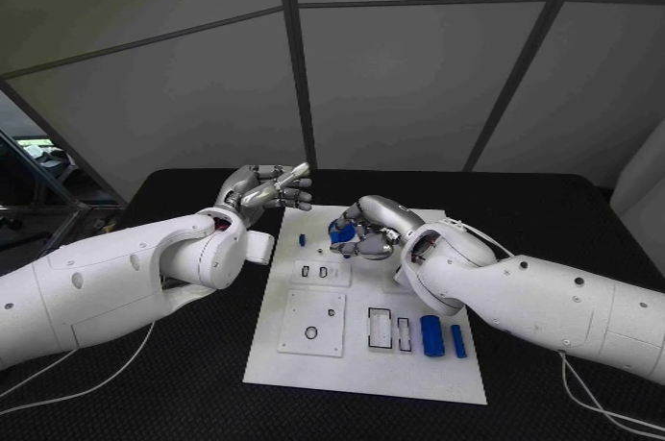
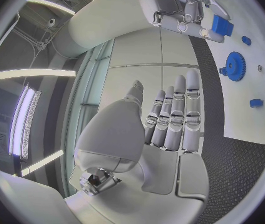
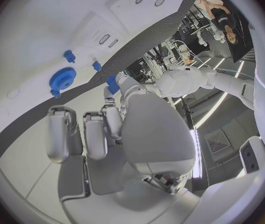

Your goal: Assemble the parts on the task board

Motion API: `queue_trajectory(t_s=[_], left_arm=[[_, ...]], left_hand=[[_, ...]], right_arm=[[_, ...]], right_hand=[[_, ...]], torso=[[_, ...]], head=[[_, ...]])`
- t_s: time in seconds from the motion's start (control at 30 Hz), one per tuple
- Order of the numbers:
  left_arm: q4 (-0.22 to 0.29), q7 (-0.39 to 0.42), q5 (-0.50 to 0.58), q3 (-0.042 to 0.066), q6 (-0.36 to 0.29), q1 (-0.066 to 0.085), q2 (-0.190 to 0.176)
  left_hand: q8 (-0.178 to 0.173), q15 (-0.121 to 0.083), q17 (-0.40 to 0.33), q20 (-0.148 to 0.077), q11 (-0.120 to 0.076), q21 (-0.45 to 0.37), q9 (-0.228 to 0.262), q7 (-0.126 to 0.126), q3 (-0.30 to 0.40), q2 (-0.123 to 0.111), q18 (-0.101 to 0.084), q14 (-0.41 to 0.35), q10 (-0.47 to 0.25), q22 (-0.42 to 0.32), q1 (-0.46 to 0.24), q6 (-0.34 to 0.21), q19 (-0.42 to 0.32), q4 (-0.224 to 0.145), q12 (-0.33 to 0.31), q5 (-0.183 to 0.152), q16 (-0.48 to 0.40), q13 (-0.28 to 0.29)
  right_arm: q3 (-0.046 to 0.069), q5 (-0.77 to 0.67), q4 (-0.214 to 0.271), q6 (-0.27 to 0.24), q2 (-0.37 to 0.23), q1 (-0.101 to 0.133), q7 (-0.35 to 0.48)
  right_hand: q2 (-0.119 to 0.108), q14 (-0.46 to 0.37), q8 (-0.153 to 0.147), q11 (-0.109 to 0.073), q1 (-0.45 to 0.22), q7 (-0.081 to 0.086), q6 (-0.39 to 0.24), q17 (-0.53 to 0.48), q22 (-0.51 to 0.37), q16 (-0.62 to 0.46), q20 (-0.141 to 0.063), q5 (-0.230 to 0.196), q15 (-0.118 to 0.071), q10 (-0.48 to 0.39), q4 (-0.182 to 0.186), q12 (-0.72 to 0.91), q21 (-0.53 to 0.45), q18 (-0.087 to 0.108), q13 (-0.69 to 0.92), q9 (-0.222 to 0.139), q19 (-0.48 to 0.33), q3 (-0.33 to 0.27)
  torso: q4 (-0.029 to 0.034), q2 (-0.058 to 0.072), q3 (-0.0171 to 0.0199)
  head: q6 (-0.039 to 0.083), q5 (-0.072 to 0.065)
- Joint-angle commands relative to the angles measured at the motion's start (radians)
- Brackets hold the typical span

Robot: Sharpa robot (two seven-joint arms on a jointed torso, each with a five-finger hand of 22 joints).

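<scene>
Hovering over the far end of the task board (image 1: 363, 364), the right hand (image 1: 363, 232) curls its fingers down around a blue part (image 1: 341, 231) that sits clear of its palm, held between the fingertips. In the right wrist view the hand's fingers (image 3: 82, 134) bend forward above the white board, and a blue gear (image 3: 62, 78) lies flat on the board just beyond the fingertips, with two small blue pieces (image 3: 69, 56) a little farther out past it.

The left hand (image 1: 266, 188) is raised off the board's far left corner, above the black desk (image 1: 181, 383); its fingers are straight, close together and hold nothing. In its own wrist view the fingers (image 2: 177, 115) stand side by side, extended, with the thumb set apart from them, and the board with the blue gear (image 2: 234, 65) lies off to the side of the fingertips. A small blue peg (image 1: 303, 238) stands on the board between the two hands, nearer the left one.

Near the right forearm, toward the robot, two blue cylinders (image 1: 432, 336) lie side by side on the board, just beside two narrow rectangular slots (image 1: 380, 328). A square white plate (image 1: 313, 321) with a round hole rests on the board close to the left forearm.
</scene>
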Motion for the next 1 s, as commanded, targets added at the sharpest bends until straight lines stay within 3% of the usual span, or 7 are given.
queue_trajectory(t_s=[0.03, 0.27, 0.47, 0.67, 1.0], left_arm=[[0.000, 0.013, -0.003, 0.001, 0.000, 0.002, 0.002], [-0.001, 0.014, -0.003, 0.001, -0.004, 0.003, 0.005], [-0.002, 0.014, -0.003, 0.001, -0.003, 0.004, 0.007], [-0.004, 0.014, -0.003, 0.001, -0.003, 0.004, 0.008], [-0.005, 0.013, -0.003, 0.001, -0.001, 0.004, 0.010]], left_hand=[[-0.004, 0.001, 0.001, 0.000, 0.003, -0.006, 0.000, 0.004, -0.003, 0.010, -0.015, -0.008, 0.002, -0.002, 0.001, 0.005, -0.011, -0.005, -0.004, 0.004, -0.008, -0.001], [-0.007, 0.009, 0.006, 0.009, 0.007, -0.029, 0.000, 0.007, -0.005, 0.012, -0.017, -0.024, 0.003, -0.013, 0.001, 0.006, -0.060, -0.007, -0.008, 0.004, -0.029, -0.001], [-0.007, 0.010, 0.007, 0.011, 0.007, -0.032, 0.000, 0.007, -0.006, 0.012, -0.017, -0.027, 0.003, -0.014, 0.001, 0.007, -0.066, -0.008, -0.008, 0.004, -0.034, -0.001], [-0.007, 0.010, 0.007, 0.011, 0.007, -0.032, 0.000, 0.007, -0.006, 0.012, -0.017, -0.027, 0.003, -0.014, 0.001, 0.007, -0.066, -0.008, -0.008, 0.004, -0.034, -0.001], [-0.007, 0.011, 0.007, 0.012, 0.008, -0.033, 0.000, 0.007, -0.006, 0.013, -0.017, -0.029, 0.004, -0.015, 0.000, 0.007, -0.069, -0.008, -0.009, 0.004, -0.036, -0.001]], right_arm=[[-0.004, -0.082, -0.007, 0.037, 0.012, -0.004, -0.056], [-0.008, -0.135, -0.007, 0.050, 0.032, -0.027, -0.080], [-0.010, -0.164, -0.007, 0.055, 0.041, -0.040, -0.092], [-0.010, -0.186, -0.009, 0.059, 0.043, -0.046, -0.106], [-0.010, -0.213, -0.016, 0.087, 0.042, -0.051, -0.132]], right_hand=[[0.010, 0.079, -0.001, -0.003, -0.003, -0.005, 0.011, 0.139, 0.086, 0.001, -0.005, -0.005, -0.006, 0.001, -0.003, -0.003, -0.002, 0.005, 0.005, 0.006, -0.001, 0.000], [0.009, 0.079, -0.002, -0.002, -0.006, -0.005, 0.010, 0.137, 0.084, 0.000, -0.005, -0.010, -0.006, -0.001, -0.003, -0.006, -0.003, 0.005, 0.003, 0.007, -0.003, 0.000], [0.007, 0.079, -0.004, -0.002, -0.008, -0.004, 0.008, 0.137, 0.084, 0.000, -0.005, -0.013, -0.005, -0.001, -0.003, -0.005, -0.003, 0.005, 0.004, 0.007, -0.003, 0.000], [0.006, 0.079, -0.006, -0.001, -0.009, -0.003, 0.006, 0.137, 0.084, 0.000, -0.005, -0.016, -0.005, -0.001, -0.004, -0.005, -0.003, 0.005, 0.004, 0.007, -0.003, -0.001], [0.002, 0.079, -0.009, 0.000, -0.009, -0.002, 0.003, 0.135, 0.083, -0.001, -0.005, -0.020, -0.004, -0.003, -0.006, -0.008, -0.004, 0.005, 0.002, 0.007, -0.004, -0.001]], torso=[[0.0005, 0.000, -0.0002], [-0.0018, 0.001, 0.0023], [-0.0002, 0.002, 0.0015], [-0.0006, 0.001, 0.0024], [-0.0007, 0.002, 0.0022]], head=[[-0.006, 0.007], [-0.012, 0.019], [-0.021, 0.023], [-0.027, 0.030], [-0.028, 0.028]])
